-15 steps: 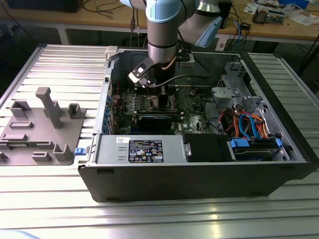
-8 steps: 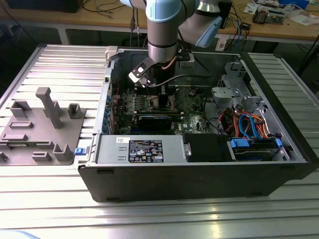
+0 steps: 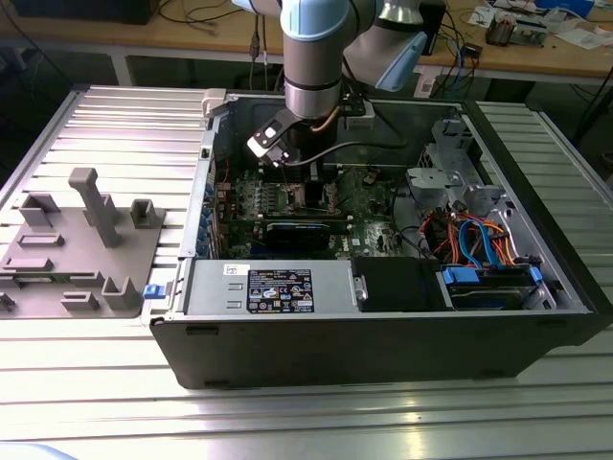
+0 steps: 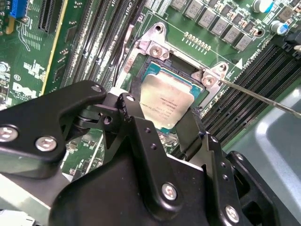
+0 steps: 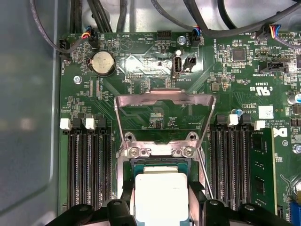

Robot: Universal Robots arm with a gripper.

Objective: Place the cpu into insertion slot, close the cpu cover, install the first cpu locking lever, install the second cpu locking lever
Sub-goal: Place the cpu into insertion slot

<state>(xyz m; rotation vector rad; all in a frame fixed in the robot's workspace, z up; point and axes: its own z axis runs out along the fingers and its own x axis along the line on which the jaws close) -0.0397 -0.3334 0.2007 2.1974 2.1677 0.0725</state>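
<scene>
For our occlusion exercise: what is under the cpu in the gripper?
The insertion slot: only its dark frame edge shows beyond the cpu. The contacts beneath are covered, so seating cannot be judged.

You're in an electronics workshop or robot lab: the opened computer case [image 3: 383, 331] sits on a ribbed metal table [image 3: 287, 422], with grey moulded blocks [image 3: 86, 249] to the exterior view's left of it and a cable-strewn wooden bench [image 3: 192, 36] beyond it.

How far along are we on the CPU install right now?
Done: nothing locked yet. In hand: the end effector grips the cpu by its edges, at the insertion slot; whether it is fully seated I cannot tell. Left: the cpu cover stands open, and a locking lever sticks out unlatched.
</scene>
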